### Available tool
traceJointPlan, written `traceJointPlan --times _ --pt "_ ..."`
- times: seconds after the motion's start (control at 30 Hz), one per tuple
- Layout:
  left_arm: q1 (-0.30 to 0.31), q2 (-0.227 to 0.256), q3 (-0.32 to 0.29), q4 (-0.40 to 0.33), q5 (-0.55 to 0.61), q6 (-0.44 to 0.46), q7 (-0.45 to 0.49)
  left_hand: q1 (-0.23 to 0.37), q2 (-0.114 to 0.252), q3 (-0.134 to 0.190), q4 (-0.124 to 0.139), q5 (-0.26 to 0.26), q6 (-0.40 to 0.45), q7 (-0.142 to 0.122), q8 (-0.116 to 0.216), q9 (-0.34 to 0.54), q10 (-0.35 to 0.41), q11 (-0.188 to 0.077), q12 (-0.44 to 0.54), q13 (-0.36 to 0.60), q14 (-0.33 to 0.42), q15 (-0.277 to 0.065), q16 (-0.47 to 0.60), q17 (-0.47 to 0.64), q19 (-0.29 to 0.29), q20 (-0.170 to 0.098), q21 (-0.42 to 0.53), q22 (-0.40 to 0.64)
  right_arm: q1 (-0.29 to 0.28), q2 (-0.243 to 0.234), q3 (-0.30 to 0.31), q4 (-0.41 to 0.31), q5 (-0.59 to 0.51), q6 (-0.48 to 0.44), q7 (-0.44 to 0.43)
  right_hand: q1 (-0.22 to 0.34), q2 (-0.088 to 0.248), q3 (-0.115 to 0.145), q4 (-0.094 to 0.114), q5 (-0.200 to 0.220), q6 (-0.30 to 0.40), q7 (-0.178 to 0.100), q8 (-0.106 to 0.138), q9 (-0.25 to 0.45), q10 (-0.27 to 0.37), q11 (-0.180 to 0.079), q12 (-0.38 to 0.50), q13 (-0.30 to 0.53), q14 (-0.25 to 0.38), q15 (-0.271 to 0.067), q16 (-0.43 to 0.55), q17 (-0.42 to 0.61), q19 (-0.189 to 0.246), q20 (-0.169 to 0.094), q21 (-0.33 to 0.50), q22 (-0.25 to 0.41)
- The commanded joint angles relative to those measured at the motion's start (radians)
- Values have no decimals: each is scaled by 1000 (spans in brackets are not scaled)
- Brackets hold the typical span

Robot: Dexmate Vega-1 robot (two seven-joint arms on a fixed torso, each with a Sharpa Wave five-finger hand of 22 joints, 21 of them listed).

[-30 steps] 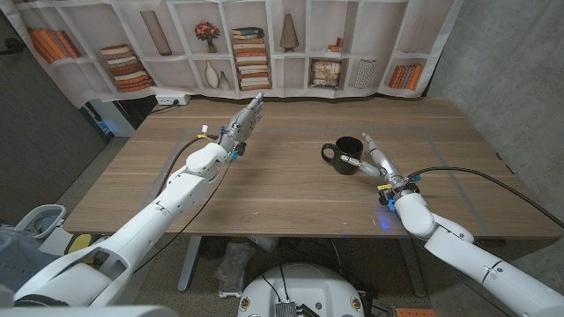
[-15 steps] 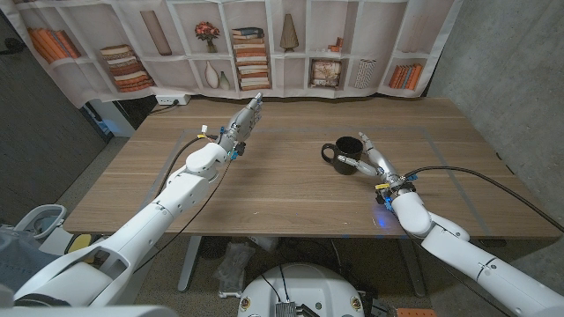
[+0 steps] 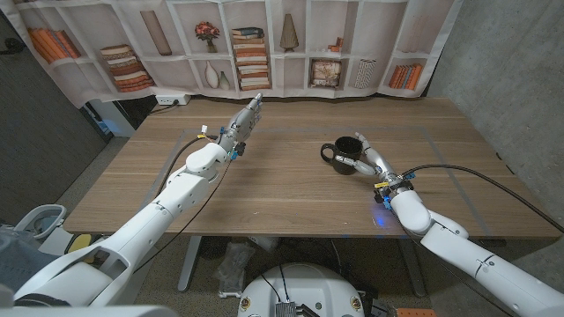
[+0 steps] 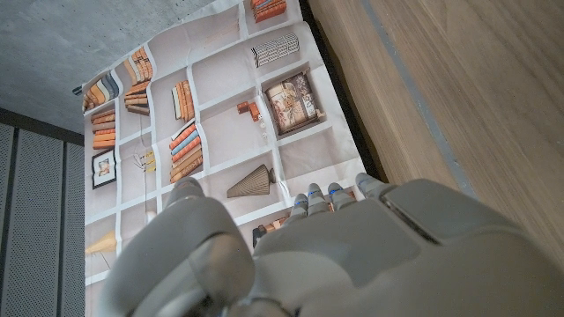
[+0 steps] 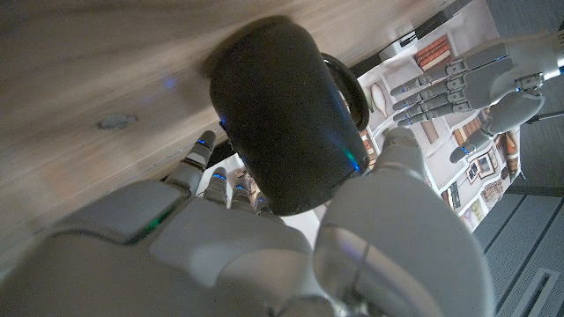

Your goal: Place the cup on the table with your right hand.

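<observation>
Where the right hand [image 3: 371, 161] sits open against the black ceramic cup [image 3: 345, 156], right of centre in the head view, its fingers hide the cup's right side; whether the base touches the wooden table [image 3: 282, 189] is unclear. Handle points left. Left hand [image 3: 240, 126], upper centre-left, fingers straight, grasping nothing. Printed bookshelf backdrop [image 3: 238, 44] along the frame's top; grey concrete wall [image 3: 502, 70] at right.

Bare wooden surface [image 3: 291, 189] lay wide between the two arms. The black ceramic cup [image 3: 345, 156] by the right hand [image 3: 369, 158] stood mid-right; the left hand [image 3: 245, 121] hovered just left of centre, well apart.
</observation>
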Motion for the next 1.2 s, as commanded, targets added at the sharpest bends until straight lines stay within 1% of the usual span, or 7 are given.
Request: traceJointPlan --times 0.03,0.3,0.47,0.57,0.7,1.0,1.2 --pt "5 0 2 -2 -2 5 2 7 3 -4 4 -5 1 -1 2 1 -6 -5 3 3 -25 -1 3 2 -44 -17 4 4 5 0 -5 -14 6 -31 15 12 7 -7 -1 9 -93 -19 2 3 6 -11 2 2 11 2 5 1 16 10 3 2" --pt "13 8 -3 -13 -4 8 7 7 4 -5 4 -5 1 -1 2 1 -5 -4 3 3 -25 -1 3 2 -44 -16 4 4 5 10 -8 -9 -5 -32 -10 24 14 -9 1 16 -66 -34 8 3 53 -23 17 4 19 3 2 1 17 15 -2 2" --pt "13 8 -3 -12 -5 7 5 7 4 -5 4 -6 2 -1 2 1 -5 -3 3 3 -24 -2 3 2 -44 -17 4 4 1 25 -8 -7 -17 -35 -42 51 28 -11 2 29 -1 -55 23 5 163 -39 55 10 33 -5 -1 1 16 18 -9 3" --pt "11 7 -3 -8 -5 5 3 8 4 -6 4 -6 2 -2 2 1 -6 -4 3 3 -24 -1 3 2 -44 -17 4 4 -2 34 -8 -3 -25 -34 -64 70 37 -14 3 38 73 -65 42 7 249 -51 85 15 53 -11 0 2 14 23 -12 4" --pt "9 6 -3 -2 -7 4 1 8 5 -7 4 -6 3 -1 2 1 -6 -5 3 3 -24 -1 3 2 -44 -17 4 4 -4 43 -9 -1 -34 -39 -85 91 46 -20 5 46 183 -105 71 9 351 -66 120 18 85 -24 2 2 21 22 -11 4" --pt "4 2 -4 13 -9 -2 -5 8 5 -8 4 -7 2 -2 2 1 -6 -6 3 3 -25 0 3 2 -44 -17 4 4 -5 56 -14 -1 -53 -65 -116 140 72 -20 4 59 400 -146 139 22 461 -97 155 19 162 -60 8 2 49 25 -6 5" --pt "-3 -4 -2 28 -10 -7 -14 8 6 -8 4 -7 2 -1 2 1 -5 -6 3 3 -25 -1 3 2 -44 -17 4 4 -7 71 -17 -3 -69 -86 -153 175 93 -14 1 62 498 -163 171 32 527 -117 176 17 221 -82 16 2 75 17 -1 6"
